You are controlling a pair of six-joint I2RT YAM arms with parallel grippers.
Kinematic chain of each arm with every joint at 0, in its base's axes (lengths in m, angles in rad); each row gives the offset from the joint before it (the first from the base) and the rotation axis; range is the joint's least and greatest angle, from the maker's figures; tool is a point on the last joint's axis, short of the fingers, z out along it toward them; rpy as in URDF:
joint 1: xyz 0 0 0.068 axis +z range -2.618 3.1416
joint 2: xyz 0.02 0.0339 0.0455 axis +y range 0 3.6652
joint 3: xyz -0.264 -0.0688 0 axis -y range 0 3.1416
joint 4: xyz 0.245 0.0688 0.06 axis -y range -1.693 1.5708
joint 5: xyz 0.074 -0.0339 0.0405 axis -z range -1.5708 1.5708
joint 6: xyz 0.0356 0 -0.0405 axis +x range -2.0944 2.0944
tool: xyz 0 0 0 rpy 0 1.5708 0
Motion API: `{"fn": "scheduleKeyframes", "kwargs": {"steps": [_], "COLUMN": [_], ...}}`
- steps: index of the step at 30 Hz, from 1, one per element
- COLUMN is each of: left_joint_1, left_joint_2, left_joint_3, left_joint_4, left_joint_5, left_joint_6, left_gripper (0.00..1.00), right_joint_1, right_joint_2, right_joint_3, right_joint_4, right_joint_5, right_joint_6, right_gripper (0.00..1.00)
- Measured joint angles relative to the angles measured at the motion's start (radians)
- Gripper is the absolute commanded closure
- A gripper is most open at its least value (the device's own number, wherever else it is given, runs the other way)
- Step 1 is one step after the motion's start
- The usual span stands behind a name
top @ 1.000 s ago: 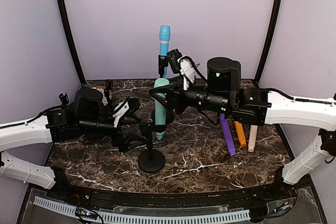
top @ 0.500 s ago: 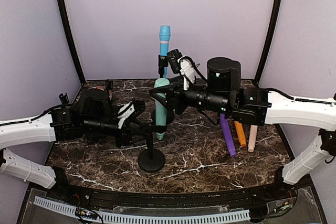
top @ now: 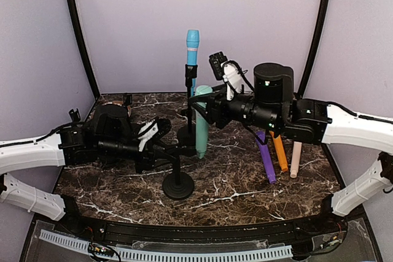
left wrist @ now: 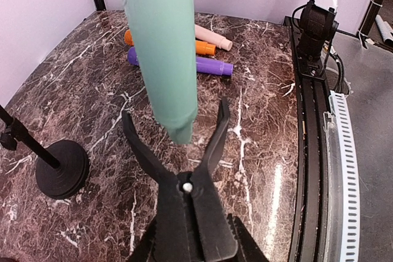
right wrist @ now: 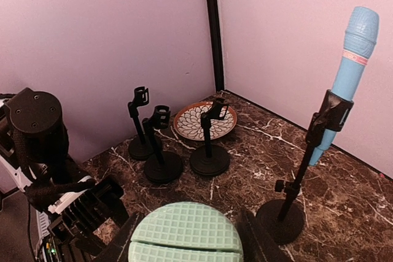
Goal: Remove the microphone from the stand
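The mint microphone (top: 202,124) hangs upright, pinched near its head by the right hand (top: 209,108). Its tail sits just right of the forked clip (left wrist: 206,154), apparently free of it. The left hand (top: 169,151) is clamped on the stand (top: 178,176). Judgement: the next move is to carry it off rightward.

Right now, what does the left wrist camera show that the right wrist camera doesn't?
Only the left wrist view: the black stand clip, plus a purple microphone, orange microphone and cream microphone lying on the table. Only the right wrist view: the blue microphone upright in its stand, three empty stands and a patterned plate. Both: the mint microphone and the marble table.
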Motion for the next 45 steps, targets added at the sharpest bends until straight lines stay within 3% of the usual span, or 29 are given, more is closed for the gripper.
{"fn": "scheduleKeyframes", "kwargs": {"steps": [11, 28, 37, 39, 45], "left_joint_1": [0.008, 0.410, 0.450, 0.450, 0.450], "left_joint_2": [-0.019, -0.003, -0.017, -0.015, 0.000], "left_joint_3": [0.000, 0.022, 0.024, 0.031, 0.045], "left_joint_4": [-0.008, -0.035, -0.072, -0.080, -0.087], "left_joint_5": [-0.213, -0.416, -0.425, -0.426, -0.428], "left_joint_6": [-0.034, -0.180, -0.239, -0.240, -0.219], "left_gripper": [1.00, 1.00, 0.99, 0.90, 0.41], "right_joint_1": [-0.172, -0.315, -0.360, -0.377, -0.405], "right_joint_2": [-0.168, -0.049, 0.001, 0.037, 0.121], "right_joint_3": [-0.136, -0.223, -0.225, -0.219, -0.183], "right_joint_4": [-0.153, -0.249, -0.251, -0.257, -0.286], "right_joint_5": [0.101, -0.059, -0.085, -0.085, -0.057], "right_joint_6": [0.127, 0.244, 0.266, 0.269, 0.277], "right_gripper": [0.66, 0.67, 0.67, 0.67, 0.59]}}
